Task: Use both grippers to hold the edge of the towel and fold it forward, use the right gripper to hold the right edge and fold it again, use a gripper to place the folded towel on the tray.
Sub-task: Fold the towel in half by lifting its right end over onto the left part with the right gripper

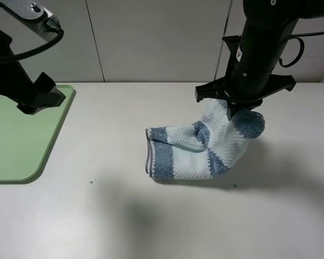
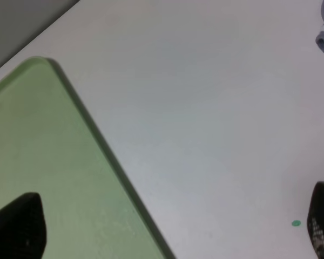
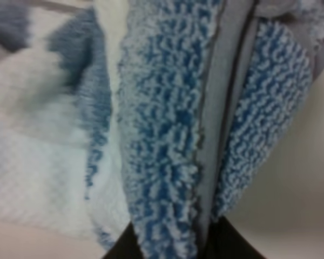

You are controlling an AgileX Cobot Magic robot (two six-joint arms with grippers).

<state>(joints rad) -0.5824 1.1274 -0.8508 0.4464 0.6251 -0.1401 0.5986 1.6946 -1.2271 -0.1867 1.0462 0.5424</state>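
Right claw [image 1: 230, 110] pinched the towel [image 1: 186, 154] by its right hem [image 3: 227, 97], raised off the table [image 1: 124, 216] right of centre; I judged a low, level sweep leftward would fold squarely. Left claw [image 1: 36, 103] hung spread over the tray [image 1: 16, 156] at left.

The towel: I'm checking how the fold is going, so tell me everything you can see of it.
The towel is terry cloth with broad dark-blue and whitish stripes and a thin grey hem. It sits folded and bunched near the middle of the table. Its left part lies flat. Its right edge is raised, pinched in the right gripper, and the cloth drapes down from there. It lies well apart from the tray at far left.
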